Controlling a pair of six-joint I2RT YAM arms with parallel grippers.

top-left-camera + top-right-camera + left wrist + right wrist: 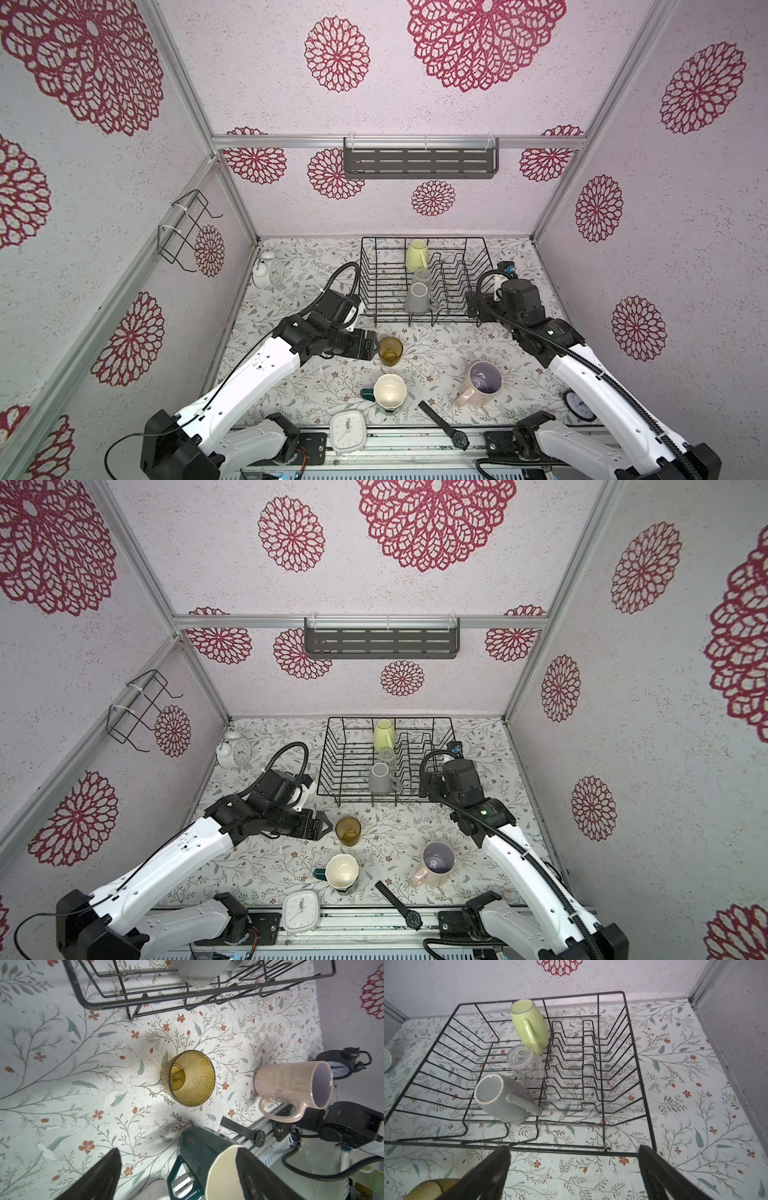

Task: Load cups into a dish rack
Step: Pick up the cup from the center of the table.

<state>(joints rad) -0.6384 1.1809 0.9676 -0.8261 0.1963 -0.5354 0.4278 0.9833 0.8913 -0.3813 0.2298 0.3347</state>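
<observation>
The amber tumbler (pixel 188 1078) stands ahead of the open left fingers (pixel 99 1176).
These fingers are spread wide and hold nothing; the tumbler is upright on the surface (pixel 62 1084) near the dish rack (pixel 124 1004), beyond their tips, not touching. The right fingers (pixel 488 1174), wide open and empty, hang by the rack's corner.

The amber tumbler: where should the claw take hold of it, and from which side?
The amber tumbler stands upright, mouth up, with no handle. Probably best: close across its dimpled wall near mid-height, coming level from the side where the open left claw is; nothing stands between them.
</observation>
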